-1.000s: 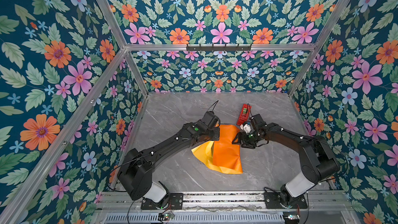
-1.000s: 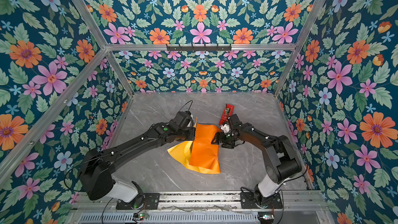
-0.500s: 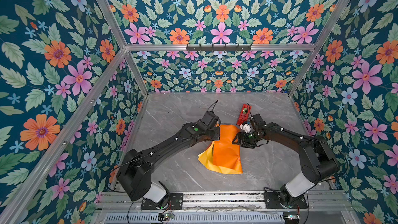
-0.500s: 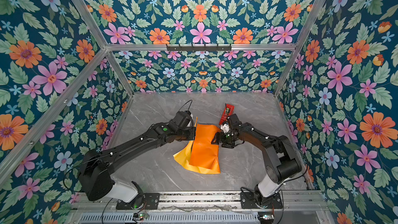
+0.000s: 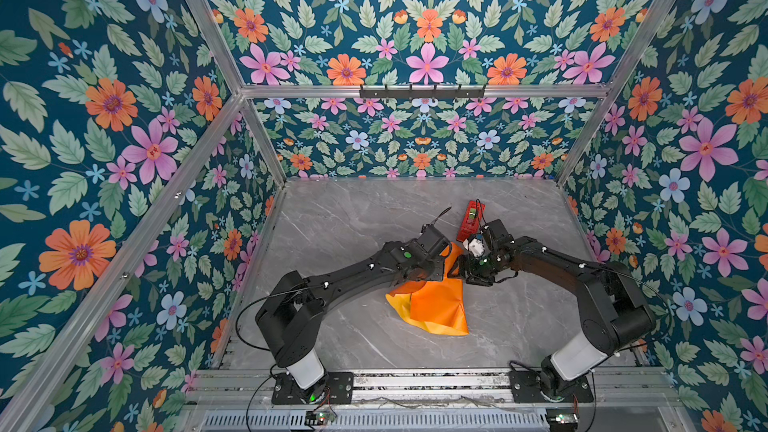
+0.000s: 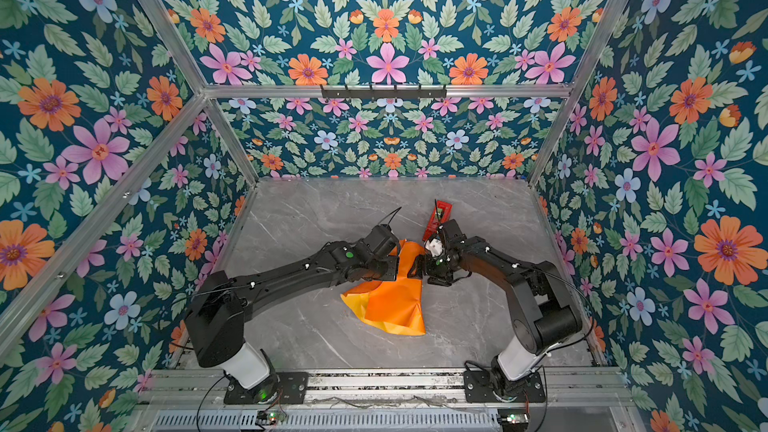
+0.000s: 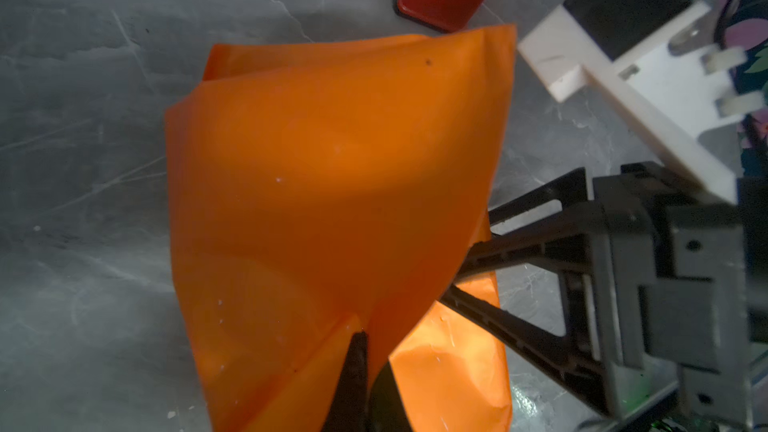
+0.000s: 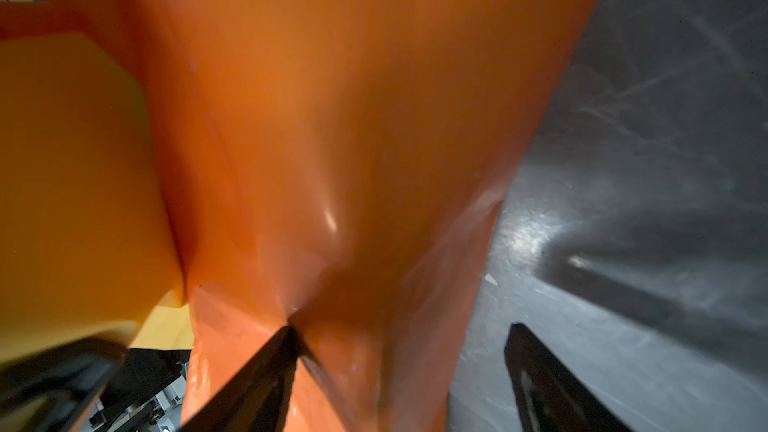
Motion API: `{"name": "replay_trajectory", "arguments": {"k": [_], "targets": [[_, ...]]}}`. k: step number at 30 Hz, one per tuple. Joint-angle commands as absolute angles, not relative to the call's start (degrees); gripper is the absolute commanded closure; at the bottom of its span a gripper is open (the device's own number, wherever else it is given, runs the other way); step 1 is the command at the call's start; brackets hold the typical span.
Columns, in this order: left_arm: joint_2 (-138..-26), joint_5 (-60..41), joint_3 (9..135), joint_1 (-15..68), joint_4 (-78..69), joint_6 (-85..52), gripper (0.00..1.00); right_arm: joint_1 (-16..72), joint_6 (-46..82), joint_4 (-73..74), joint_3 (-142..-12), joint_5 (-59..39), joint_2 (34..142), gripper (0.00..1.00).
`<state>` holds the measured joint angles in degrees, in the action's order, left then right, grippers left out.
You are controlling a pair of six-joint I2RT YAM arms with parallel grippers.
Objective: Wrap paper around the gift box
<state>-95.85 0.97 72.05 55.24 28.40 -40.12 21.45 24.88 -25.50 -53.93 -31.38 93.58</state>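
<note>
The orange paper (image 5: 436, 305) lies crumpled at mid-table, its yellow underside showing at the left edge (image 6: 353, 299). My left gripper (image 5: 445, 271) is shut on a raised fold of the paper (image 7: 332, 180), the closed fingertips (image 7: 357, 351) pinching it. Facing it from the right, my right gripper (image 5: 462, 273) stands open. One of its fingers (image 8: 274, 351) presses into the paper (image 8: 353, 118); the other finger (image 8: 536, 371) hangs over bare table. The gift box is hidden.
A red tape dispenser (image 5: 469, 222) lies just behind the two grippers, close to the right wrist. The grey marble table (image 5: 353, 218) is enclosed by floral walls and metal frame posts (image 5: 253, 135). Both arm bases sit on the front rail (image 5: 415, 380).
The left gripper has drawn its fold of paper to the right, so the yellow flap at the left has pulled in toward the middle. The right gripper has stayed put.
</note>
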Motion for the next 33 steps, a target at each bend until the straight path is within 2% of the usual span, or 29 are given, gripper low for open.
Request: {"name": "replay_trajectory", "arguments": {"k": [1, 8, 16, 22, 33], "targets": [[-96.63, 1.66, 72.85, 56.02, 30.05, -41.00, 1.00, 21.76, 23.99, -31.29, -53.01, -22.33, 94.48, 0.21], [-97.08, -3.85, 71.69, 56.00, 25.14, -44.21, 1.00, 21.72, 24.28, -30.27, -52.77, -23.28, 94.50, 0.21], [-98.53, -5.64, 73.14, 54.68, 25.59, -43.63, 1.00, 21.71, 24.08, -29.83, -52.84, -23.82, 96.46, 0.21], [-98.50, -12.07, 70.19, 52.05, 18.70, -46.28, 1.00, 21.78, 24.26, -29.35, -52.49, -23.90, 96.49, 0.21], [-96.67, -14.52, 69.43, 50.49, 14.80, -49.21, 1.00, 21.75, 23.76, -30.40, -53.48, -23.52, 96.23, 0.21]]}}
